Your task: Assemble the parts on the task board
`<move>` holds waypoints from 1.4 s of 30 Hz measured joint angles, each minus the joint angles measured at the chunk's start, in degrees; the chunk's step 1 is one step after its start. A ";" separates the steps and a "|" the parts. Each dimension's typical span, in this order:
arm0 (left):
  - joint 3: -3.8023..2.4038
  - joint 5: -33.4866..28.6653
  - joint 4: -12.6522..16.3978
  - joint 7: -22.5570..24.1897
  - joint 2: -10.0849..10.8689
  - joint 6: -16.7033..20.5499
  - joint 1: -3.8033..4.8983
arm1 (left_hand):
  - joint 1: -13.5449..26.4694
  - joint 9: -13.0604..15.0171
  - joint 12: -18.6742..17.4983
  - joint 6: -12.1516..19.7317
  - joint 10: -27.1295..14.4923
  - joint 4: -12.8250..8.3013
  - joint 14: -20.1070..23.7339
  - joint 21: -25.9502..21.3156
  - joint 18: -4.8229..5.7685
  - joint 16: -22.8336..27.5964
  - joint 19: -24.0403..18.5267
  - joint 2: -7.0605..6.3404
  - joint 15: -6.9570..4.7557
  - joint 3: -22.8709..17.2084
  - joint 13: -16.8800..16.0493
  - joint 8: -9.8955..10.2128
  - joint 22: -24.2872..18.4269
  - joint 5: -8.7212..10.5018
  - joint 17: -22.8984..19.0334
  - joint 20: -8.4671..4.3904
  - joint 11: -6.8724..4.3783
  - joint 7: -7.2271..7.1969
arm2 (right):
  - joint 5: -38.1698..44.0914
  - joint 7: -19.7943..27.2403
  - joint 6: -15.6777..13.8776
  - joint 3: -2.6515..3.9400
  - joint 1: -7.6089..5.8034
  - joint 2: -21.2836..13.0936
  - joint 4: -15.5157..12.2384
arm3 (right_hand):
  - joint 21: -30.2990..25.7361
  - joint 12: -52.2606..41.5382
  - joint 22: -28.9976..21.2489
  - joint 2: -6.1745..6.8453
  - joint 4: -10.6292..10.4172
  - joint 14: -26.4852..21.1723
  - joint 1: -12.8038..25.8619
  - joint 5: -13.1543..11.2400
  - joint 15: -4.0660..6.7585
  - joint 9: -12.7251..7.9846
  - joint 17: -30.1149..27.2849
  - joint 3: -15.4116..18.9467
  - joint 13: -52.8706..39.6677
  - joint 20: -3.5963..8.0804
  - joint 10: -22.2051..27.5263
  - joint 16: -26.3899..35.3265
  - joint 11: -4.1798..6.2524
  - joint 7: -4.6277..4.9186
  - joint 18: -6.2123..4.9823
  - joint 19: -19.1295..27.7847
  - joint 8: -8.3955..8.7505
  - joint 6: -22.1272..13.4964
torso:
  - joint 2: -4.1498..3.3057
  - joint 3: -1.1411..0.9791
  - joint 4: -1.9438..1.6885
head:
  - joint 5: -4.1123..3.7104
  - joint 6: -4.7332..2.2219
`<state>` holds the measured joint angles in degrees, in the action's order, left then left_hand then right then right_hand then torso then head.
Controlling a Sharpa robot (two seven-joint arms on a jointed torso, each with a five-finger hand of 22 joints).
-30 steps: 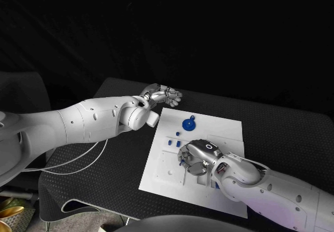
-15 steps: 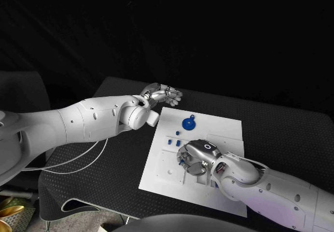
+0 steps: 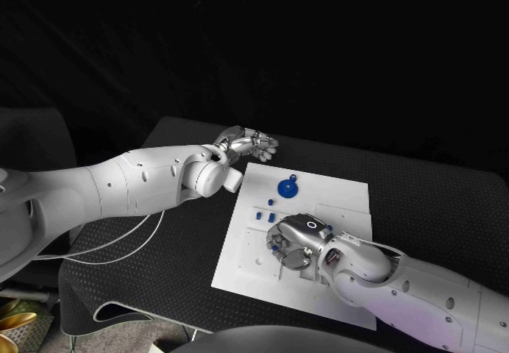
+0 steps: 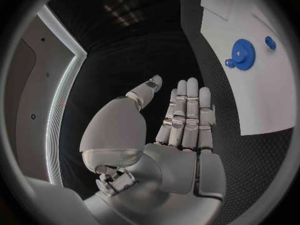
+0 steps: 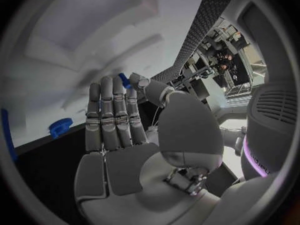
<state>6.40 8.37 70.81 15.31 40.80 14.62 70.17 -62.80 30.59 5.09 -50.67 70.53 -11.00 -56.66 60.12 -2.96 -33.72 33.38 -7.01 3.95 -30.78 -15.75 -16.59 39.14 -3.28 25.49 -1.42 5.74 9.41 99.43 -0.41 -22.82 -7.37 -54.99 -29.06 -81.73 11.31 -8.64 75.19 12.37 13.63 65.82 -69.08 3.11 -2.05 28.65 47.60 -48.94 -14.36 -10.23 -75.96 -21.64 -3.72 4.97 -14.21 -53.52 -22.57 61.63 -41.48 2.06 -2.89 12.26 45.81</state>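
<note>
My right hand (image 3: 294, 241) hovers over the white plastic task board (image 3: 337, 197), pinching a small blue plastic peg (image 5: 124, 80); it looks light, stiff and slippery. Beyond it lies the blue toothed gear (image 3: 286, 190). My left hand (image 3: 248, 143) hangs released.

Black table (image 3: 159, 250) (dark backdrop behind)

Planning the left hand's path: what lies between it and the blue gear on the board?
In the left wrist view, only black table and bare task board separate the left hand from the blue gear.
</note>
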 measured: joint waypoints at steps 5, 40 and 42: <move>0.00 0.00 0.00 -0.02 -0.01 -0.01 0.02 | 0.00 0.00 0.00 0.00 0.00 0.00 0.00 0.00 0.00 0.00 0.00 0.00 0.00 0.00 0.00 0.00 0.01 0.00 0.00 0.00 0.00 0.00 | 1.17 -0.90 0.47 0.02 -0.04 0.22 -0.05 | 0.22 0.00 0.01 0.00 0.21 0.00 0.00 0.00 0.00 0.07 0.01 -0.09 0.00 0.00 0.00 0.00 -0.01 0.00 0.00 -0.01 0.00 0.00 | 0.00 -0.01 0.02 | 0.04 -0.01; 0.01 -0.01 0.16 -0.34 0.61 -0.10 0.08 | -0.23 -0.05 0.00 0.36 -0.21 0.00 -0.02 -0.23 0.00 0.44 0.00 -0.23 -0.02 0.00 0.05 0.00 0.08 0.00 0.36 0.00 0.21 0.06 | 2.60 -4.03 -1.43 -0.29 -0.24 -1.77 -1.76 | -0.01 4.09 -0.24 4.38 2.41 -6.79 5.12 8.88 -3.69 -1.52 1.19 11.15 -0.71 -0.91 7.88 5.68 -3.35 3.52 0.48 9.34 5.48 -6.42 | -0.02 -0.09 0.03 | -0.68 -0.46; 0.01 -0.01 0.08 -0.35 0.65 -0.10 0.08 | -0.23 -0.05 0.00 0.36 -0.21 0.00 -0.02 -0.23 0.00 0.45 0.00 -0.23 -0.02 0.00 0.05 0.00 0.08 0.00 0.36 0.00 0.21 0.06 | 2.44 -4.17 -1.76 -0.34 -0.73 -2.53 -2.54 | -0.01 4.09 -0.24 4.38 2.41 -6.80 5.12 8.88 -3.70 -1.57 1.20 11.15 -0.74 -0.91 7.88 5.71 -3.35 3.52 0.48 9.34 5.48 -6.42 | -0.02 -0.10 0.03 | -0.77 -0.57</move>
<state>6.41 8.36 70.89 14.97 41.45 14.51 70.26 -63.03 30.54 5.08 -50.31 70.33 -11.00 -56.69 59.89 -2.95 -33.27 33.38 -7.23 3.93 -30.78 -15.71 -16.59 39.21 -3.28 25.85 -1.42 5.94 9.47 101.87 -4.57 -24.58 -7.71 -55.72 -31.59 -84.26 11.31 -4.55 74.95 16.74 16.04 59.02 -63.96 11.98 -5.75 27.07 48.80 -37.79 -15.09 -11.13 -68.07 -15.93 -7.07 8.49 -13.73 -44.18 -17.08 55.21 -41.50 1.96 -2.87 11.48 45.25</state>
